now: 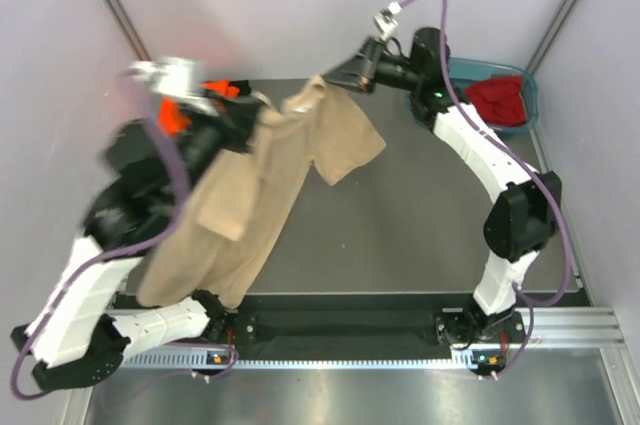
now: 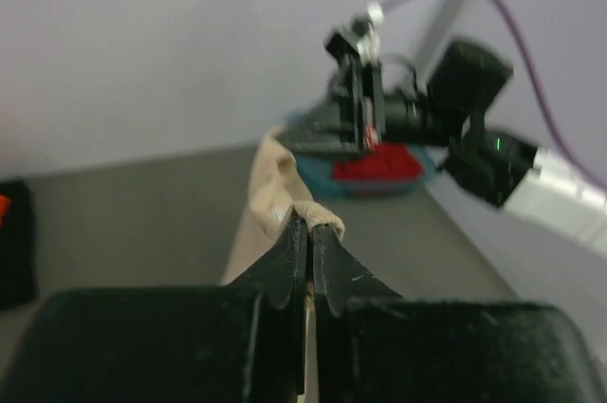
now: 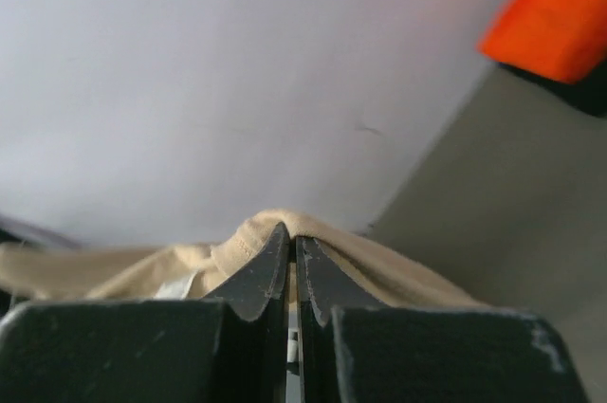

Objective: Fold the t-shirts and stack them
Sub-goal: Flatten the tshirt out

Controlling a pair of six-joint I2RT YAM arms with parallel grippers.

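Item 1: hanging t-shirt (image 1: 270, 185), left of centre over the table (image 1: 420, 235), pinched at its top between the left gripper (image 1: 256, 117) and the right gripper (image 1: 332, 78), which sits further right and back.
Item 2: tub (image 1: 533, 95), far right corner; second t-shirt (image 1: 500, 97) inside it.
Item 3: third t-shirt (image 1: 172, 117), far left, partly behind the left arm (image 1: 130, 185).

The white-and-black left arm (image 1: 95, 275) is bent upward and blurred, its black two-finger left gripper (image 2: 309, 225) pinched tight on the beige-tan cloth t-shirt (image 1: 270, 175). The matching right arm (image 1: 490, 160) stretches forward and leftward, its right gripper (image 3: 290, 237) clamped on the same shirt.
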